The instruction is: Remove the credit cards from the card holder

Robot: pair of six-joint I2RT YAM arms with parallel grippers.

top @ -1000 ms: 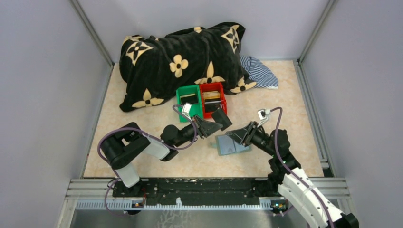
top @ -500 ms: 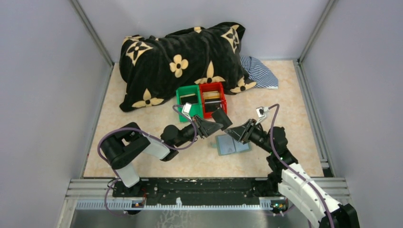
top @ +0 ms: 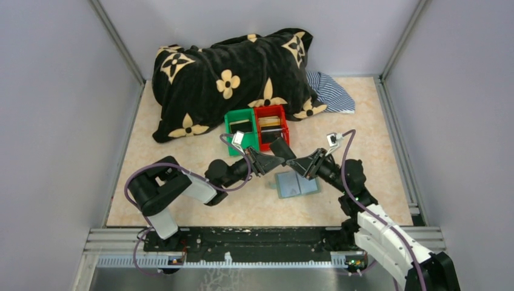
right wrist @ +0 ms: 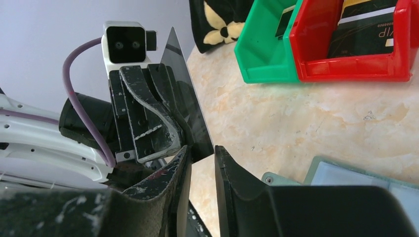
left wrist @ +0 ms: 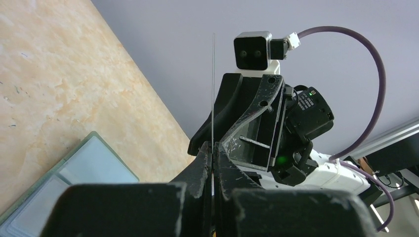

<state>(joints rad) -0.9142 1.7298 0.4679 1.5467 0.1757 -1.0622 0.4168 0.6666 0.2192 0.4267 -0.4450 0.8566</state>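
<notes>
My left gripper is shut on a dark credit card and holds it upright above the table. In the left wrist view the card shows edge-on as a thin line rising from the closed jaws of the left gripper. My right gripper is open, facing the left one, and its fingers are closing on the card's lower corner, as the right wrist view of the gripper shows. The grey-green card holder lies open on the table below both grippers, blue-grey inside up.
A green bin and a red bin stand side by side behind the grippers, with cards in them. A black flowered blanket and a striped cloth lie at the back. Walls close the sides.
My right gripper has moved a short way, up to the card in my left gripper. The left gripper has stayed in place with the card.
</notes>
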